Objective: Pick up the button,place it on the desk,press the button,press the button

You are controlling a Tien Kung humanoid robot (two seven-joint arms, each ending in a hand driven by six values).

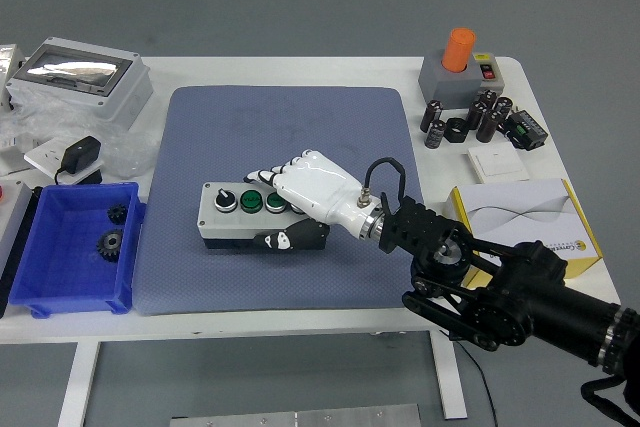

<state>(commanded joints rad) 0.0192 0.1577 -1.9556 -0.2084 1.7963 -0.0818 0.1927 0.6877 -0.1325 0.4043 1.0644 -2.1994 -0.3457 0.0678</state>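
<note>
Button box on mat

The scene is evenly and brightly lit from above, with only soft, short shadows under the blue plastic bin and the white table's near edge. Glare shows on the glossy white shell of the right hand and on the reflective window of the grey enclosure box at far left. Focus is sharp across the blue-grey textured mat, with no visible motion blur and little edge distortion.
</note>
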